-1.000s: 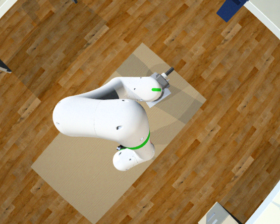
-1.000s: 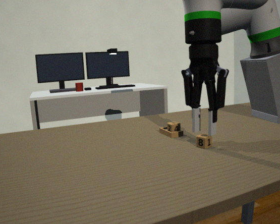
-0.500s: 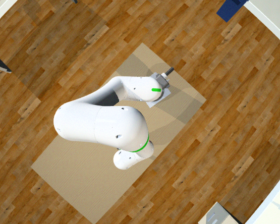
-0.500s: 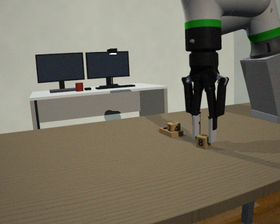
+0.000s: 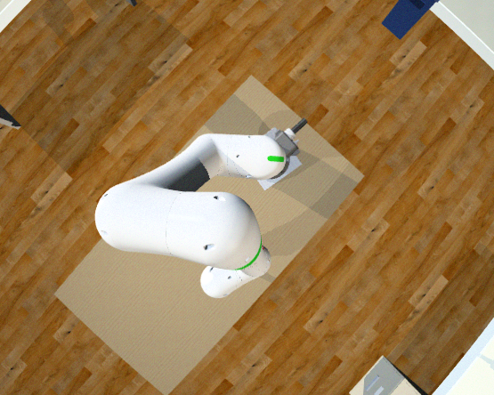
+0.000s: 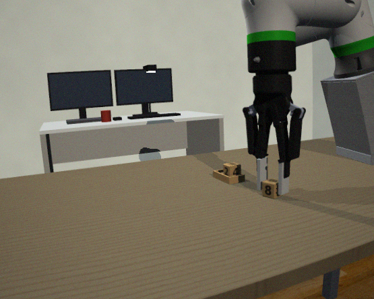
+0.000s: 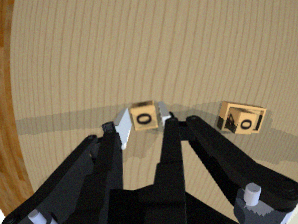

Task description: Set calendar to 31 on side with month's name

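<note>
A wooden cube [image 6: 268,190] [image 7: 142,125] stands on the table, with an 8 on a side in the exterior view and a 0 on top in the wrist view. My gripper [image 6: 272,188] [image 7: 144,113] points down and is open part way, with its pale fingertips on either side of this cube. A small wooden tray [image 6: 222,176] [image 7: 242,105] lies on the table beyond it. A second cube [image 6: 230,169] [image 7: 245,124] is in the tray, showing 2 and 4 on its sides and 0 on top. No month name is readable. The arm hides these objects in the top view.
The table [image 5: 161,320] [image 6: 122,229] [image 7: 75,60] carries the arm base [image 6: 348,118]. The tray is close beside the gripper, on the right in the wrist view. A desk [image 6: 196,118] with two monitors and a red cup [image 6: 106,116] stands in the background.
</note>
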### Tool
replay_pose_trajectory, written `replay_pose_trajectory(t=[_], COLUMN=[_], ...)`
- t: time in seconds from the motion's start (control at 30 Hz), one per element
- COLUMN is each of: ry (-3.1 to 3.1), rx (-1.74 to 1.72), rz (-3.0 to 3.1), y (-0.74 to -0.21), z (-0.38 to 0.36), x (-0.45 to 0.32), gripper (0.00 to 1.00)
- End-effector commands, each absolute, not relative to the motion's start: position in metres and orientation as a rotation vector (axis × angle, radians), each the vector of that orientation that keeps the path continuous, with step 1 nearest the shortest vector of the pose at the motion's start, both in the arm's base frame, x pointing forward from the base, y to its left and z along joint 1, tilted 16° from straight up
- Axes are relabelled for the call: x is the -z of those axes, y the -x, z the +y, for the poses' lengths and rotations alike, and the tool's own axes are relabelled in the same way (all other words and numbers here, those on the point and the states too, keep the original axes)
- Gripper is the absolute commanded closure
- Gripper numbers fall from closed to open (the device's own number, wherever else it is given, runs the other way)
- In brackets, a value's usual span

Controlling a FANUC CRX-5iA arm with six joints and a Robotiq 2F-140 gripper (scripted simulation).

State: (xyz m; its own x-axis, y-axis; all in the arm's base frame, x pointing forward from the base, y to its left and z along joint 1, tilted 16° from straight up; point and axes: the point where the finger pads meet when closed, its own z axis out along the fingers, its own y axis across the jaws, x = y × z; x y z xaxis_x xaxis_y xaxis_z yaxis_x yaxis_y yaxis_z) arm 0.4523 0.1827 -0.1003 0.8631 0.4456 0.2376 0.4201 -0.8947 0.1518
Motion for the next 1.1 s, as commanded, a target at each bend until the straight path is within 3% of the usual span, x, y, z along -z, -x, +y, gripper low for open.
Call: replay_pose_trajectory(t=[0.0,0.97,1.0,1.07], ry=[-2.940,-2.940,-2.940,-2.940], rx=[-0.410,-0.410,-0.410,-0.410], rz=[0.685,0.685,0.685,0.685], y=[-0.4525,-0.4525,-0.4525,-0.4525], z=[0.1828,0.1828,0.1828,0.1828], x=[0.1002,0.1002,0.1002,0.1002], gripper=[0.71,0.71,0.83,0.83])
